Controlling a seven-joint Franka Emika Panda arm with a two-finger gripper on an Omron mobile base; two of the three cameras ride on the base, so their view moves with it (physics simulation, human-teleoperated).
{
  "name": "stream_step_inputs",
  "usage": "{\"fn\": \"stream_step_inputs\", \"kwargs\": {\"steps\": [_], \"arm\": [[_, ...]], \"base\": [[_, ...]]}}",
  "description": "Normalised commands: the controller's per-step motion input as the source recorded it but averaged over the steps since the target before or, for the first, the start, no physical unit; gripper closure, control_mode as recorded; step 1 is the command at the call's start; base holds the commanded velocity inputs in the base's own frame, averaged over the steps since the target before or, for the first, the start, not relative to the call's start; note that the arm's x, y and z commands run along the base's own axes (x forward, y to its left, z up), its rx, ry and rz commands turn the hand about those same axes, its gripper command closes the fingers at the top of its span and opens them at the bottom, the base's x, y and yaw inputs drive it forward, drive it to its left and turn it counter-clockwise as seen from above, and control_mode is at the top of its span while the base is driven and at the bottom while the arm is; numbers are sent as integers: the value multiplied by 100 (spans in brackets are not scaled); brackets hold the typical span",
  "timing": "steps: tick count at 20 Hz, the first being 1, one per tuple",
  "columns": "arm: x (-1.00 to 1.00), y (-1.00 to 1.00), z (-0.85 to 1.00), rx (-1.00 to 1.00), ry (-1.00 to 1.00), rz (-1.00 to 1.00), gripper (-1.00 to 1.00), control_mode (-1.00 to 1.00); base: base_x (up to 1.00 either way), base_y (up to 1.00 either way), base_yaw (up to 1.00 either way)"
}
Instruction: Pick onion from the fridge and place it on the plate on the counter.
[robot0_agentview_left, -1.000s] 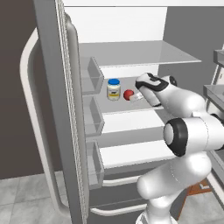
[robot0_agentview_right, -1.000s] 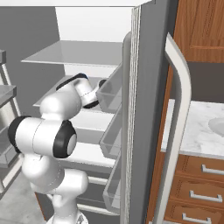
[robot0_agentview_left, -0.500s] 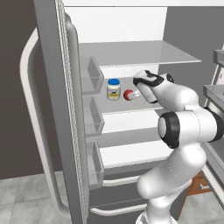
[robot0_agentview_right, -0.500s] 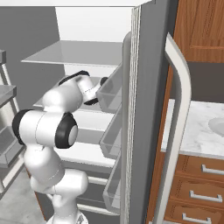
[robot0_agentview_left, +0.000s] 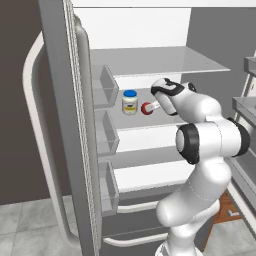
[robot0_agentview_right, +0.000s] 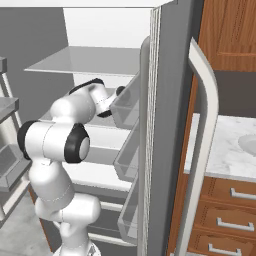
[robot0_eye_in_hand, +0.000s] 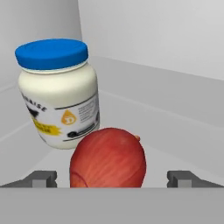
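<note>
- Between the wide-spread fingertips (robot0_eye_in_hand: 43, 178) of the hand (robot0_eye_in_hand: 113, 179) sits the onion (robot0_eye_in_hand: 107, 158), on the fridge (robot0_agentview_left: 165, 60) shelf.
- Beyond it, just left, stands a jar (robot0_eye_in_hand: 59, 92).
- Likely light, firm, round, apt to roll: grip across its widest middle.

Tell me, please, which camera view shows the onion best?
The hand view: the onion sits large and central between the open hand's fingertips, in front of the blue-lidded jar. The left base view shows it as a small red ball beside the jar. In the right base view the arm covers it.
</note>
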Motion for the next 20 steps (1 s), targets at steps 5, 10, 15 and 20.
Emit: {"fn": "stream_step_inputs", "kwargs": {"steps": [5,10,15,20], "arm": [[4,4,0,0,2,0,-100,-100],[7,6,0,0,3,0,-100,-100],[8,3,-1,0,2,0,-100,-100],[9,5,-5,0,2,0,-100,-100]], "base": [[0,0,0],[0,0,0],[0,0,0],[0,0,0]]}}
